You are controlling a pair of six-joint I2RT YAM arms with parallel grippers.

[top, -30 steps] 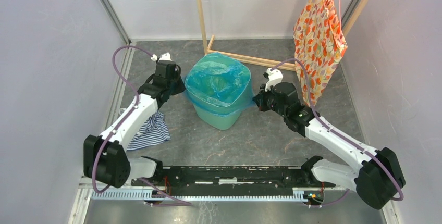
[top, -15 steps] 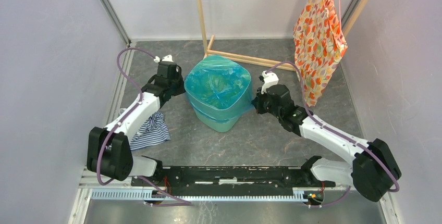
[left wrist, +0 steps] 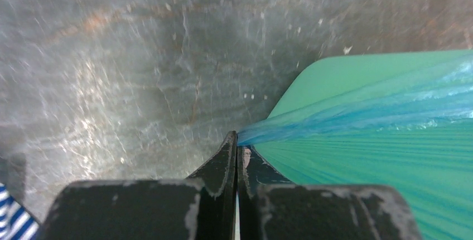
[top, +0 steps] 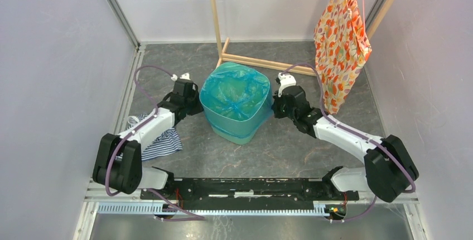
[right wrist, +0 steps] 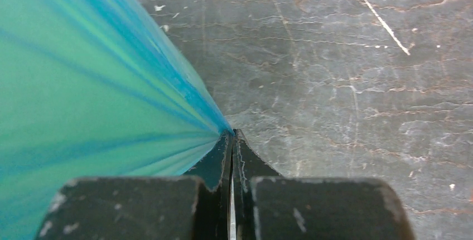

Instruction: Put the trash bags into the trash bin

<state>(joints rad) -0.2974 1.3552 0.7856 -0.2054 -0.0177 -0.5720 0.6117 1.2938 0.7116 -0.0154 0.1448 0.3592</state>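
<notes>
While the light-blue trash bag (top: 234, 90) sits inside the mint-green trash bin (top: 239, 132), its film lines the opening and is folded down over the rim onto the outer walls. The bin stands upright near the middle of the grey table (top: 290, 145), between the two arms. The left gripper (left wrist: 237, 141) is low at the left side of the bin. Its jaws are pressed together on a pleat of the bag film, which runs taut from the tips to the bin wall. The right gripper (right wrist: 231, 135) is at the right side of the bin and is likewise closed narrow on a pinch of the same film, drawn out to a point. A blue-and-white striped cloth (top: 159, 142) lies partly under the left forearm. An orange floral fabric (top: 340, 44) hangs at the back right.
</notes>
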